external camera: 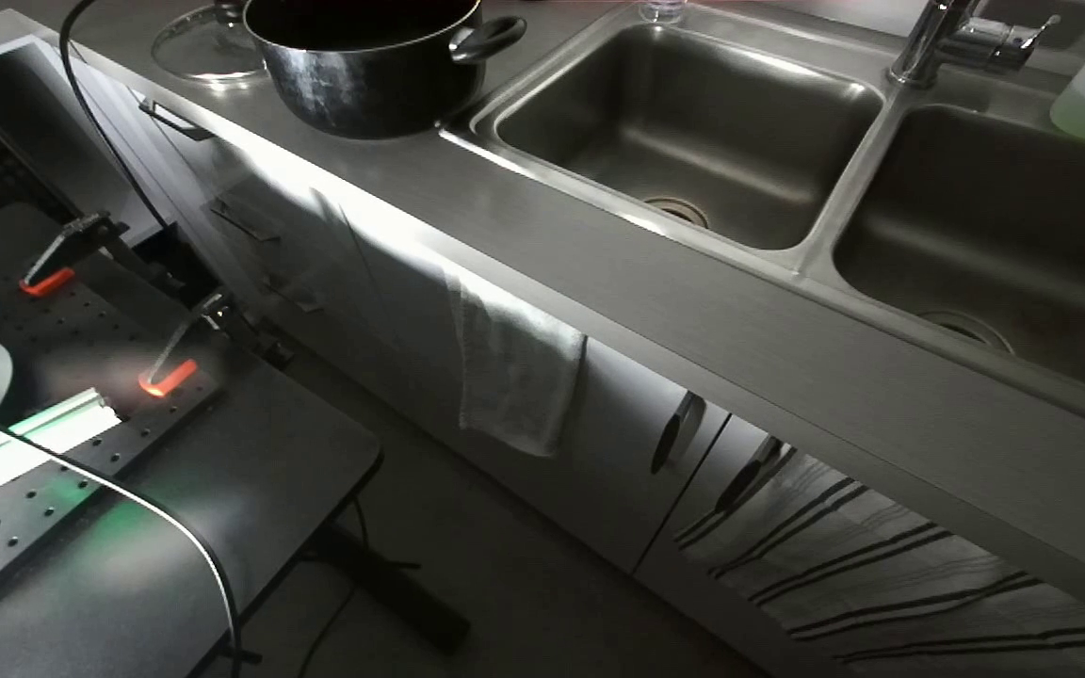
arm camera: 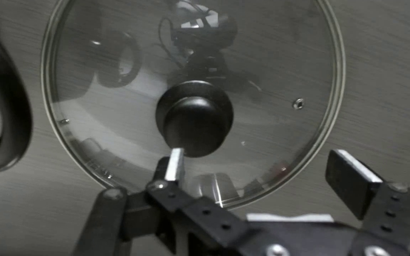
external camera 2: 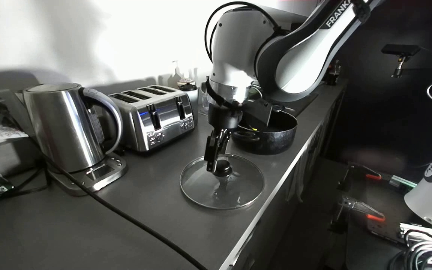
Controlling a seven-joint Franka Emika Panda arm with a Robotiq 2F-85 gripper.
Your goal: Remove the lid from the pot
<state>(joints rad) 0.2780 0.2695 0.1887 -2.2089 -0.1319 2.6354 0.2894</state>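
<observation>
The dark grey pot (external camera: 368, 89) stands open on the counter in both exterior views (external camera 2: 274, 141). Its side handle (arm camera: 20, 117) shows at the left edge of the wrist view. The round glass lid (external camera 2: 201, 193) with a steel rim lies flat on the counter beside the pot; it also shows in an exterior view (external camera: 194, 56) and fills much of the wrist view (arm camera: 279, 71). My gripper (arm camera: 262, 167) is open and empty over the lid. One finger is close to the black knob (arm camera: 198, 124); the other is out past the rim. In an exterior view the gripper (external camera 2: 216, 157) points down beside the knob.
A steel kettle (external camera 2: 58, 123) and a toaster (external camera 2: 163, 120) stand along the wall side. A black cable (external camera 2: 126, 215) crosses the counter. The counter's front edge (external camera 2: 261, 221) runs close to the lid. A double sink (external camera: 816, 254) lies beyond the pot.
</observation>
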